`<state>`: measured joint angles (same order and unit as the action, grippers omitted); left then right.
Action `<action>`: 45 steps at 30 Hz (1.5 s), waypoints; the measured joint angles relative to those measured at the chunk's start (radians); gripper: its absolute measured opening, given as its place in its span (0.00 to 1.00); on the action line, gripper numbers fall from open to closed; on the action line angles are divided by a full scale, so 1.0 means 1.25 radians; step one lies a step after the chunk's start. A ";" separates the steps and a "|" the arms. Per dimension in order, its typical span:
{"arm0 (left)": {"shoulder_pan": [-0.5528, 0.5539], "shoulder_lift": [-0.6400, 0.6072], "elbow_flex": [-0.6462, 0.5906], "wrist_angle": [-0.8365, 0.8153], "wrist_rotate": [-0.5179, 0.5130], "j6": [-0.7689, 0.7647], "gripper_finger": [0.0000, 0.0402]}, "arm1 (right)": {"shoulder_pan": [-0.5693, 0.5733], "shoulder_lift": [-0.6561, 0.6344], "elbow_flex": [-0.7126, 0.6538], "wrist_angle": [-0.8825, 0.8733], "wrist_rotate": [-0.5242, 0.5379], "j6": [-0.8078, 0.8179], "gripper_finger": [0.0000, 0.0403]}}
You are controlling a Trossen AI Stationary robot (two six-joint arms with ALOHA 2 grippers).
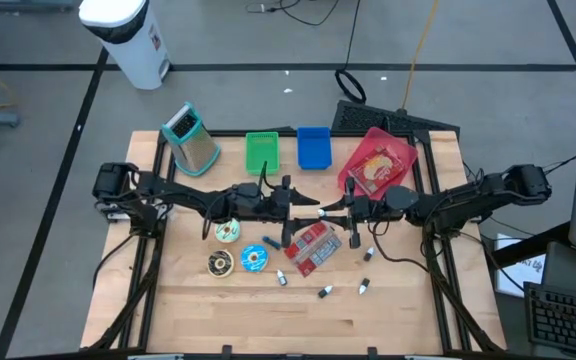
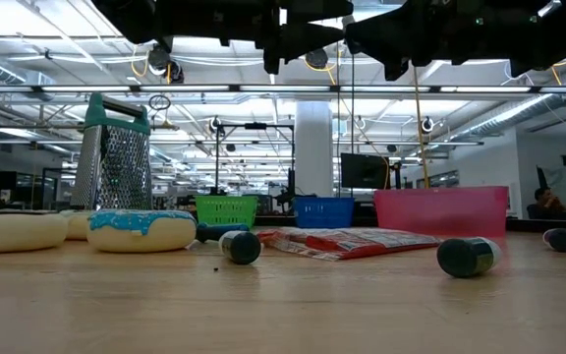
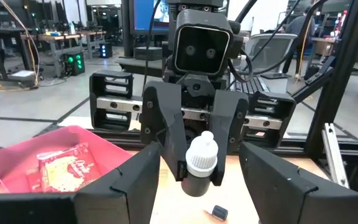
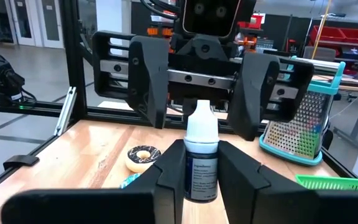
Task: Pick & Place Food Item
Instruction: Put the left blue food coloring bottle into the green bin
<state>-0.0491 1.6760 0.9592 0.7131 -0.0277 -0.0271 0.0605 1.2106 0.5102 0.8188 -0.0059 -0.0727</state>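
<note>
Two arms nose to nose mid-frame in high view, above the table centre. Right gripper pinching a small dropper bottle, white cap up, upright between the fingers; same bottle seen from the left wrist view, clamped in the facing fingers. Left gripper spread wide, nothing in it, fingers flanking the bottle on either side but apart from it. Looks like a handover or a mid-air hold, can't say which.

Task's food items down on the table: blue-iced donut lower centre-left of high view, pale donut just above and left of it, dark-iced donut left of it, red snack packet centre, pink bin upper right holding a packet. Green basket and blue basket upper centre, grater upper left. More small bottles scattered lower centre.

Risks, judged:
- Bottle not a food item; wrong object in hand.
- Grippers very close; small forward move likely means finger-to-finger collision.
- Release before the left fingers close means bottle drops onto packet or table and rolls.
- Off-centre closing by the left could tip the bottle out of the right's pinch.
</note>
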 joint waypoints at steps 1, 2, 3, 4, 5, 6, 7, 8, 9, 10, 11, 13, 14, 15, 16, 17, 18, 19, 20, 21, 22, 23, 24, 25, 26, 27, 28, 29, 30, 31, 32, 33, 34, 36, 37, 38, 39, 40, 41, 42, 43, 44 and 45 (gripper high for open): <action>-0.001 0.000 0.000 0.000 -0.001 0.009 0.56 | 0.000 0.000 0.000 0.000 0.000 0.000 0.16; -0.002 0.002 0.000 0.001 -0.002 0.016 0.56 | 0.000 0.000 0.000 0.000 0.000 0.000 0.16; -0.003 0.007 0.000 0.006 -0.006 0.017 0.56 | 0.000 0.000 0.000 0.000 0.000 0.000 0.16; -0.003 0.011 0.000 0.007 -0.012 0.018 0.56 | 0.000 0.000 0.000 0.000 0.000 0.000 0.16; -0.004 0.013 0.000 0.005 -0.016 0.019 0.56 | 0.000 0.000 0.000 0.000 0.000 0.000 0.16; -0.004 0.013 0.000 0.004 -0.020 0.019 0.56 | 0.000 0.000 0.000 0.000 0.000 0.000 0.16; -0.004 0.016 0.000 0.011 -0.020 0.019 0.56 | 0.000 0.000 0.000 0.000 0.000 0.000 0.16; -0.003 0.018 0.000 0.020 -0.021 0.019 0.56 | 0.000 0.000 0.000 0.000 0.000 0.000 0.16; -0.003 0.018 0.000 0.023 -0.021 0.019 0.56 | 0.000 0.000 0.000 0.000 0.000 0.000 0.16; -0.003 0.019 0.000 0.027 -0.021 0.020 0.56 | 0.000 0.000 0.000 -0.001 0.000 0.000 0.15; -0.003 0.020 0.000 0.035 -0.021 0.021 0.56 | 0.000 0.000 0.000 0.000 0.000 0.001 0.15; -0.003 0.020 0.000 0.045 -0.021 0.025 0.56 | 0.000 0.000 0.000 0.000 0.000 0.004 0.16; -0.003 0.019 0.000 0.048 -0.020 0.026 0.56 | 0.000 0.000 0.000 0.000 0.000 0.005 0.16; -0.003 0.019 0.000 0.048 -0.020 0.026 0.56 | 0.000 0.000 0.000 0.000 0.000 0.006 0.16; -0.002 0.019 0.000 0.047 -0.020 0.026 0.56 | 0.000 0.000 0.000 0.000 0.000 0.006 0.16; -0.002 0.019 0.000 0.044 -0.020 0.026 0.56 | 0.000 0.000 0.000 -0.001 0.000 0.006 0.16; -0.002 0.020 0.000 0.044 -0.020 0.026 0.56 | 0.000 0.000 0.000 0.000 0.000 0.006 0.16; -0.002 0.021 0.000 0.045 -0.020 0.026 0.55 | 0.000 0.000 0.000 0.000 0.000 0.006 0.16; -0.002 0.024 0.000 0.048 -0.020 0.024 0.55 | 0.000 0.000 0.000 0.000 0.000 0.006 0.16; -0.002 0.026 0.000 0.049 -0.020 0.022 0.55 | 0.000 0.000 0.000 0.000 0.000 0.006 0.15; -0.002 0.026 0.000 0.047 -0.020 0.021 0.55 | 0.000 0.000 0.000 -0.001 0.000 0.006 0.15; -0.002 0.027 0.000 0.047 -0.020 0.022 0.53 | 0.000 0.000 0.000 -0.001 0.000 0.006 0.15; -0.002 0.029 0.000 0.050 -0.020 0.021 0.52 | 0.000 0.000 0.000 0.000 0.000 0.006 0.16; -0.002 0.030 0.000 0.056 -0.019 0.021 0.49 | 0.000 0.000 0.000 0.000 0.000 0.006 0.16; -0.002 0.031 0.000 0.054 -0.019 0.021 0.46 | 0.000 0.000 0.000 0.000 0.000 0.006 0.16; -0.002 0.032 0.000 0.053 -0.018 0.021 0.43 | 0.000 0.000 0.000 -0.001 0.000 0.006 0.16; -0.001 0.033 0.000 0.054 -0.016 0.021 0.40 | 0.000 0.000 0.000 -0.001 0.001 0.006 0.16; -0.001 0.033 0.000 0.054 -0.016 0.021 0.37 | 0.000 0.000 0.000 -0.002 0.001 0.006 0.16; -0.001 0.033 0.000 0.055 -0.017 0.021 0.34 | 0.000 0.000 0.000 -0.001 0.001 0.006 0.16; 0.000 0.033 0.000 0.058 -0.017 0.021 0.31 | 0.000 0.000 0.000 -0.001 0.001 0.006 0.16; 0.000 0.033 0.000 0.059 -0.017 0.021 0.29 | 0.000 0.000 0.000 -0.001 0.001 0.006 0.16; 0.000 0.033 0.000 0.060 -0.017 0.021 0.27 | 0.000 0.000 0.000 -0.002 0.001 0.006 0.16; 0.000 0.033 0.000 0.060 -0.018 0.021 0.25 | 0.000 0.000 0.000 -0.002 0.001 0.007 0.16; 0.001 0.033 0.000 0.060 -0.017 0.021 0.23 | 0.000 0.000 0.000 -0.002 0.001 0.008 0.16; 0.002 0.033 0.000 0.061 -0.012 0.021 0.21 | 0.000 0.000 0.000 -0.003 0.002 0.008 0.16; 0.003 0.033 0.000 0.062 -0.007 0.021 0.20 | 0.000 0.000 0.000 -0.003 0.001 0.008 0.16; 0.005 0.033 0.000 0.064 0.001 0.021 0.19 | 0.000 0.000 0.000 -0.003 0.001 0.008 0.16; 0.007 0.033 0.000 0.067 0.008 0.021 0.18 | 0.000 0.000 0.000 -0.003 0.001 0.008 0.16; 0.009 0.033 0.000 0.072 0.017 0.021 0.16 | 0.000 0.000 0.000 -0.001 0.001 0.008 0.16; 0.010 0.033 0.000 0.077 0.024 0.021 0.15 | 0.000 -0.001 0.000 0.000 0.001 0.008 0.16; 0.012 0.033 0.000 0.080 0.027 0.021 0.13 | 0.000 -0.001 0.000 0.001 0.001 0.008 0.17; 0.013 0.033 0.000 0.081 0.028 0.021 0.12 | 0.000 -0.001 0.000 0.001 0.002 0.008 0.18; 0.013 0.033 0.000 0.082 0.028 0.021 0.11 | 0.000 -0.001 0.000 0.001 0.002 0.008 0.19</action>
<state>-0.0330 1.7168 0.9592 0.8154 0.0073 -0.0013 0.0605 1.2091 0.5106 0.8200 -0.0032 -0.0621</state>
